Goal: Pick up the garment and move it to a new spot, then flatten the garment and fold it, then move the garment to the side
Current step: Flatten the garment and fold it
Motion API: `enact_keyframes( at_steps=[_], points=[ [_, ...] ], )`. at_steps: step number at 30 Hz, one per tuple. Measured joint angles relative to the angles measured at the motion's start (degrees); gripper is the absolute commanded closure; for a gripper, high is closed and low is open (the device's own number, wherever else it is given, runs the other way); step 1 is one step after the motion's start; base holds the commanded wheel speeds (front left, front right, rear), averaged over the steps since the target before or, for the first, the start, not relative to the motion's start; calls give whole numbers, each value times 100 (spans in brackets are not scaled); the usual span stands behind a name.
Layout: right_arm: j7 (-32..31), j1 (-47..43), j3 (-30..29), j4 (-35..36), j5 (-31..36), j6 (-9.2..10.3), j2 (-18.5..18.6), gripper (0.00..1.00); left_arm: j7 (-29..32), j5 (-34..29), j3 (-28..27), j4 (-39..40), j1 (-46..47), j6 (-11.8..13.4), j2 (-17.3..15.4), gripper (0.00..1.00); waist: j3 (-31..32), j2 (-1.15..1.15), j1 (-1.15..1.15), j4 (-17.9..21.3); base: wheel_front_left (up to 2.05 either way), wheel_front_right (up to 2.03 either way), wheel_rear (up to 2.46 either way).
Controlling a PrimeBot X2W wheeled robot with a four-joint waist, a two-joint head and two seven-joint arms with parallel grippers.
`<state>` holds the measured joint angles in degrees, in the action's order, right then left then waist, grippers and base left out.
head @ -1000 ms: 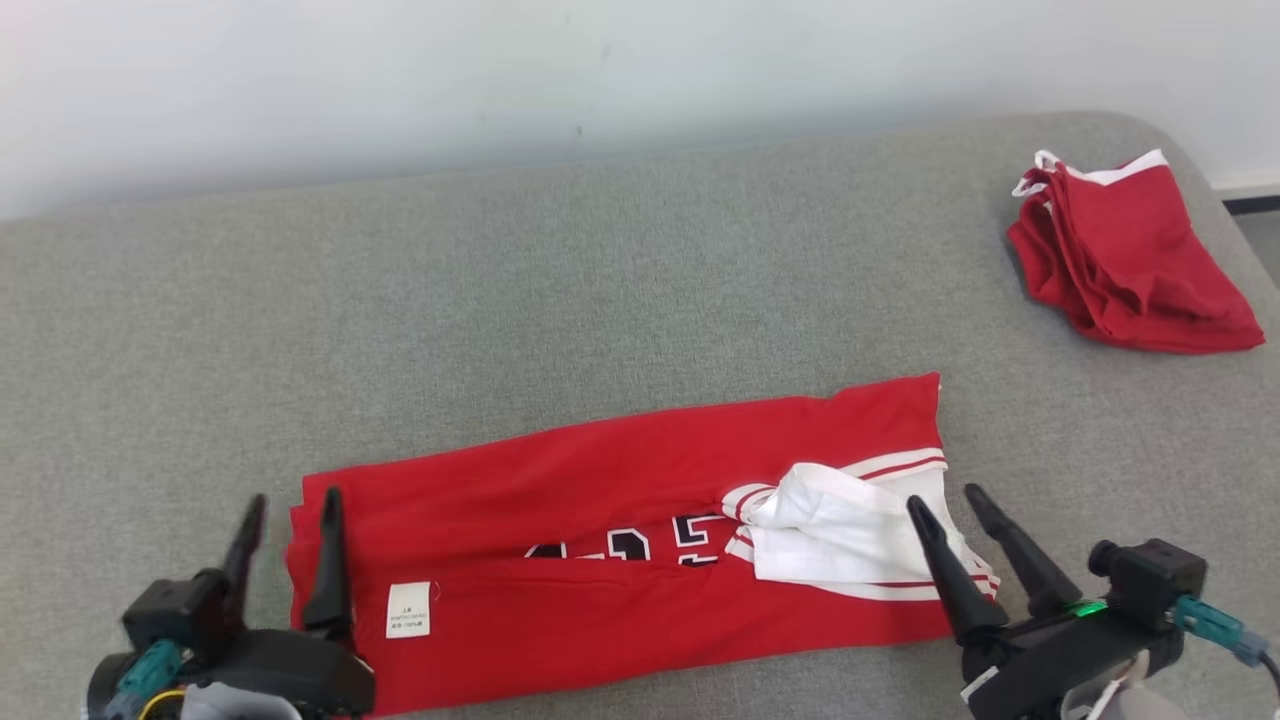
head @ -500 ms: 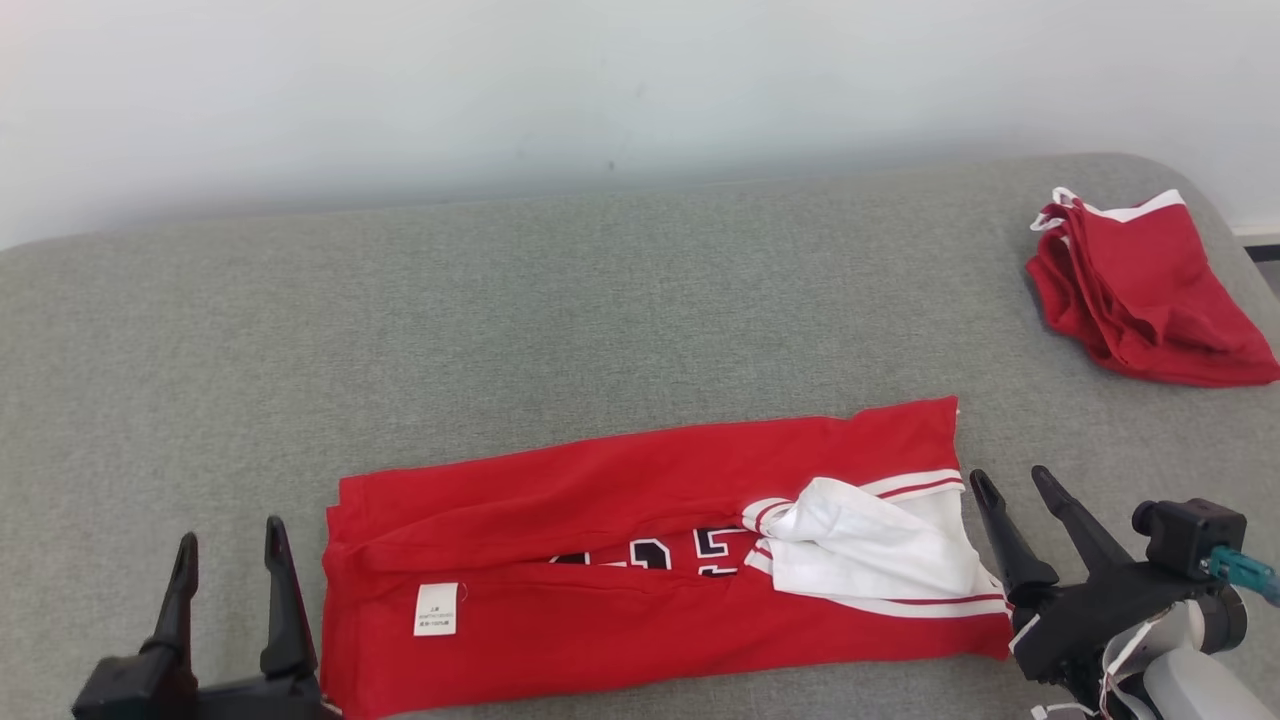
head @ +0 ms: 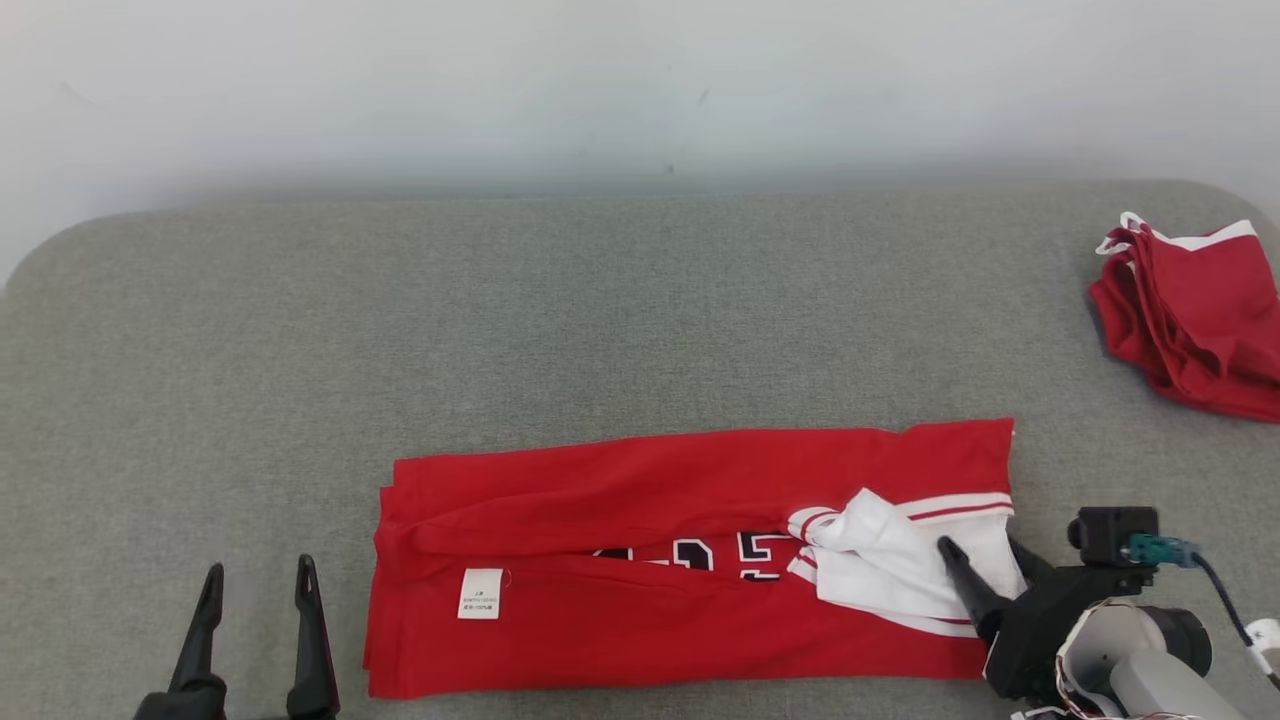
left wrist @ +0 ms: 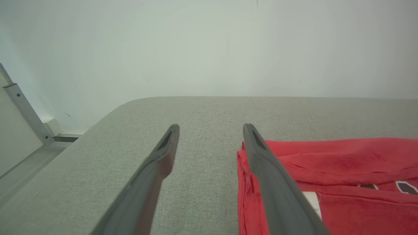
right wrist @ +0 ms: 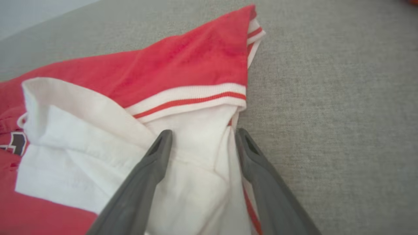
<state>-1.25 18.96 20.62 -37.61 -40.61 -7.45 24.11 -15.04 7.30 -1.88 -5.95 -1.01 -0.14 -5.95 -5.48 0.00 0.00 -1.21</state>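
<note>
Grey woven-fabric cushion surface (head: 640, 320) lies under both grippers. Red folded jersey garment with white trim (head: 640, 480) lies flat between them. Crumpled red cloth pile (head: 1195, 320) sits well beyond the right gripper (right wrist: 203, 131), whose fingers are spread over the garment's white end. Left gripper (head: 259, 566) is spread and empty, just beside the hem.

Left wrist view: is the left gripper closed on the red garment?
No, the left gripper is open, with bare grey cushion between its fingers, and the garment lies off to one side.
</note>
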Motion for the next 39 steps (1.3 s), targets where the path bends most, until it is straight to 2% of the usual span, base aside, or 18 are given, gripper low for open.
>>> enact_keyframes(
  at_steps=[6, 7, 8, 9, 10, 17, 22, 27, 32, 39],
  points=[
    [-413, 176, 374, -235, -7, 0, 32, 0, 0, -135, -10, -14, -118, -137, 55, 0, 42, 0, 0, -31, 0, 0, 0],
    [-475, 202, 433, -256, -19, 0, 38, 36, 0, -154, -15, -25, -144, -142, 64, 0, 47, 0, -1, -28, 0, 0, 0],
    [-500, 220, 465, -282, -36, 0, 44, 54, 0, -163, -21, -24, -147, -147, 74, 0, 49, 0, 0, -25, 0, 0, 0],
    [-530, 236, 497, -321, -74, 0, 43, 94, 0, -170, -25, -24, -146, -171, 86, 0, 52, 0, 0, -24, 0, 0, 0],
    [-550, 263, 533, -355, -118, 0, 45, 100, 0, -172, -27, -32, -146, -182, 102, 0, 57, 0, 0, -24, 0, 0, 0],
    [-354, 410, 634, -666, -204, -16, 109, 100, 0, -220, -38, -60, -151, -238, 180, 0, 143, 0, 0, -33, 0, 0, 0],
    [69, 483, 478, -1033, -56, -12, 501, 100, 0, -258, -63, -59, -244, -283, 201, 0, 262, 0, 0, -13, 0, 0, 0],
    [278, 471, 421, -1087, -52, -12, 702, 100, -1, -265, -108, -35, -283, -281, 226, 0, 362, 0, 0, 70, 0, 0, 0],
    [434, 481, 527, -592, 22, -11, 721, 100, 0, -259, -146, -18, -371, -271, 250, 0, 414, 0, 0, 200, 0, 0, 0],
    [322, 450, 684, 905, 58, -10, 580, 100, 0, -226, -198, -12, -377, -289, 270, 0, 464, 0, 0, 295, 0, 0, 0]
  ],
)
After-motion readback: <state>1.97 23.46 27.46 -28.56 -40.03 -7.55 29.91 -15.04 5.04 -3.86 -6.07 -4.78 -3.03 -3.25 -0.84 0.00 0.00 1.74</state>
